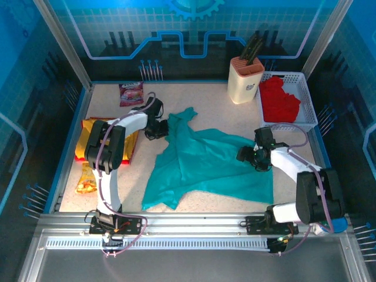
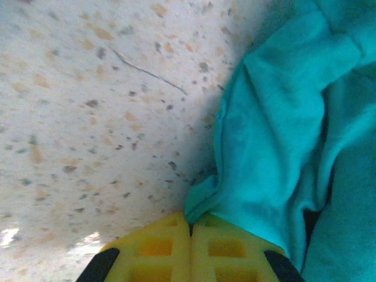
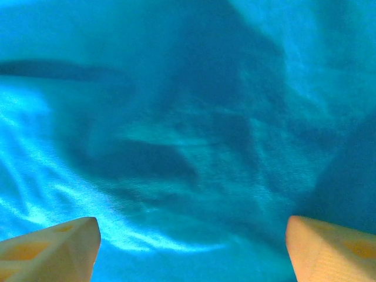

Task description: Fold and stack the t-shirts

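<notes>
1. The teal t-shirt (image 1: pixel 200 167) lies rumpled and half spread on the speckled table (image 1: pixel 111 103), between the two grippers. One narrow end reaches up to the left gripper (image 2: pixel 190 224), and the broad body runs under the right gripper (image 3: pixel 189 222).
2. The left gripper's yellow fingers are pressed together with a fold of the shirt's edge nipped between the tips. Cloth bunches ahead and to the right of them, and bare tabletop lies ahead to the left.
3. The right gripper's fingers stand wide apart and hold nothing. Wrinkled teal fabric lies between and ahead of them, and whether the tips touch it cannot be told.
4. The shirt looks light, limp and thin, so it will probably sag from any single hold and drag across the smooth top rather than keep a shape. The better holds are likely a hem, a seam or a shoulder corner, where the cloth is doubled. A pinch in the middle would probably only raise a tent.
5. The top view gives the shirt's whole outline. It also shows red t-shirts (image 1: pixel 279 100) in a white basket (image 1: pixel 304 88) beyond the right gripper, and a yellow t-shirt (image 1: pixel 81 144) under the left arm.
6. The left wrist view shows the pinch itself, which the top view hides behind the wrist. The right wrist view shows the wide gap and the creases, but not which part of the shirt lies there.
</notes>
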Available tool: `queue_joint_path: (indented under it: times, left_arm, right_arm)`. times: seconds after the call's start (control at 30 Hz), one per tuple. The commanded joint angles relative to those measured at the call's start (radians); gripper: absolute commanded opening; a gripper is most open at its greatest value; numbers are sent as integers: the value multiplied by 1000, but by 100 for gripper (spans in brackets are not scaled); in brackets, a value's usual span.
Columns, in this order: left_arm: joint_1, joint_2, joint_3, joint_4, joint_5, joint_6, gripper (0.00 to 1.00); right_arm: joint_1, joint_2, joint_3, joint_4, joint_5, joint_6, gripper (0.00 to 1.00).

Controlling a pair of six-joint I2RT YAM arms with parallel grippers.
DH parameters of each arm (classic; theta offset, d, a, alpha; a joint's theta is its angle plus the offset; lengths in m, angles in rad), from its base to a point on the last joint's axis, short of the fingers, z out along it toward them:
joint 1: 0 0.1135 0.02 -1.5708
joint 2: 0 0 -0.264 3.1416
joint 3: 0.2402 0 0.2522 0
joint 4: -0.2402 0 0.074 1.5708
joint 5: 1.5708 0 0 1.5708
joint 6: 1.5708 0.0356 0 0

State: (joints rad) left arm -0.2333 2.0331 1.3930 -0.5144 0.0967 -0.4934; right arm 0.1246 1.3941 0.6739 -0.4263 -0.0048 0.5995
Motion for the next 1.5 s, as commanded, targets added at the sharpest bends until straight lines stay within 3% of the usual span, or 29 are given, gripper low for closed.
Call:
queue_joint_path:
  times: [0.0, 0.3, 0.5, 0.53, 0.6, 0.73, 0.8, 0.9, 1.1, 1.47]
  left_arm:
    - [23, -9, 55, -112, -117, 75, 0]
    - [106, 27, 301, -300, -250, 203, 0]
    - [140, 103, 406, -385, -304, 187, 0]
    - [141, 115, 417, -398, -313, 186, 3]
    - [141, 129, 431, -409, -300, 184, 32]
    - [130, 117, 431, -413, -260, 168, 52]
    - [111, 96, 425, -428, -249, 160, 55]
    - [48, 24, 354, -412, -253, 150, 57]
    - [-56, -145, 53, -339, -198, 79, 57]
    - [-206, -298, -336, -340, -209, -62, 56]
  right_arm:
    - [14, 30, 6, 6, 11, 37, 82]
    - [14, 81, 2, 14, 6, 48, 77]
    - [15, 80, 8, 0, 9, 46, 77]
    - [14, 79, 6, 0, 9, 45, 77]
    - [14, 77, 9, 0, 5, 37, 78]
    - [14, 57, 12, 4, -24, 19, 78]
    - [14, 32, 15, 6, -38, 12, 78]
    - [14, -17, 34, -5, -36, 3, 78]
    - [6, -96, 86, -57, 5, -41, 81]
    - [-72, -63, 145, -85, 59, -86, 83]
